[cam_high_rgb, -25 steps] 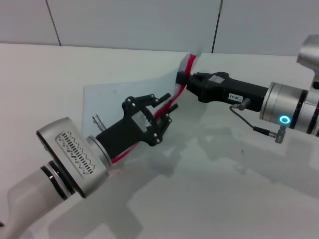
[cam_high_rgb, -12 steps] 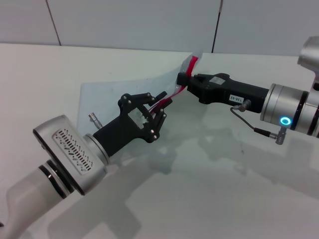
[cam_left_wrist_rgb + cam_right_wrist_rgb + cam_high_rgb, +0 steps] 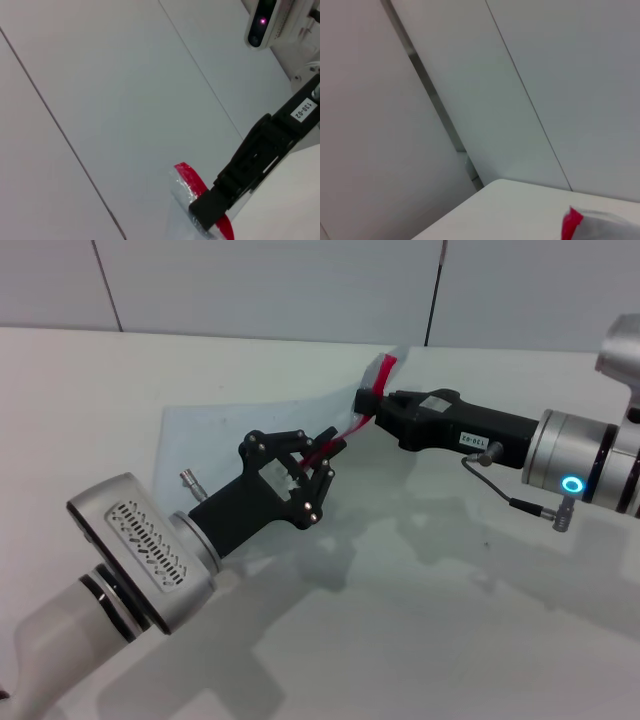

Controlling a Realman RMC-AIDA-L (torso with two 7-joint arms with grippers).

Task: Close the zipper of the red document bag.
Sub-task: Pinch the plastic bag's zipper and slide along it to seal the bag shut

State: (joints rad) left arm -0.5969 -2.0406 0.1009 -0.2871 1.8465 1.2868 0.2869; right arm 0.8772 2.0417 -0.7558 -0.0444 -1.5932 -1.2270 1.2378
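The red document bag (image 3: 230,425) is a translucent pale pouch, partly lifted off the white table. Its zipper (image 3: 350,427) is a red strip running from my left gripper up to the far corner. My left gripper (image 3: 322,458) is shut on the zipper near the middle of the strip; the slider is hidden by the fingers. My right gripper (image 3: 364,400) is shut on the bag's far corner at the zipper's end. The left wrist view shows that red end (image 3: 192,180) held by the right gripper (image 3: 212,210). Only the red corner (image 3: 571,222) appears in the right wrist view.
The white table (image 3: 450,620) stretches out in front and to the right of both arms. A grey panelled wall (image 3: 270,285) stands behind it. The right arm's silver wrist (image 3: 585,460) reaches in from the right edge.
My left gripper has closed on the zipper. The bag's red edge has lifted, and the strip no longer shows below the left gripper. The right gripper has held still.
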